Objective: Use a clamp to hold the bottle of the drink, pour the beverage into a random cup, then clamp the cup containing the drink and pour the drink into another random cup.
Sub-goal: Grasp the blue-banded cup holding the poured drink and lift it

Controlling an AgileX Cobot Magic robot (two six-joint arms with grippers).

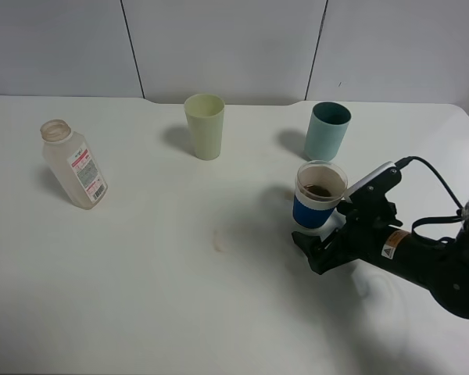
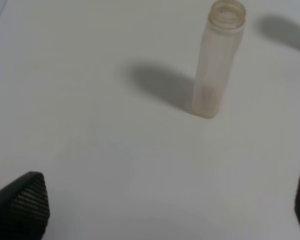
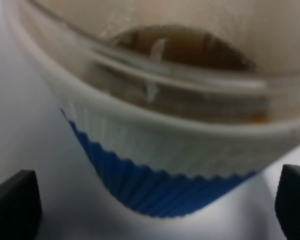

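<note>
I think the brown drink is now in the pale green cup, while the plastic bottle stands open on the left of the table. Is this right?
Not quite. The brown drink is in the clear cup with the blue ribbed sleeve, at the right gripper, not in the pale green cup; the exterior high view shows this. The translucent plastic bottle does stand open on the left of the table.
</note>
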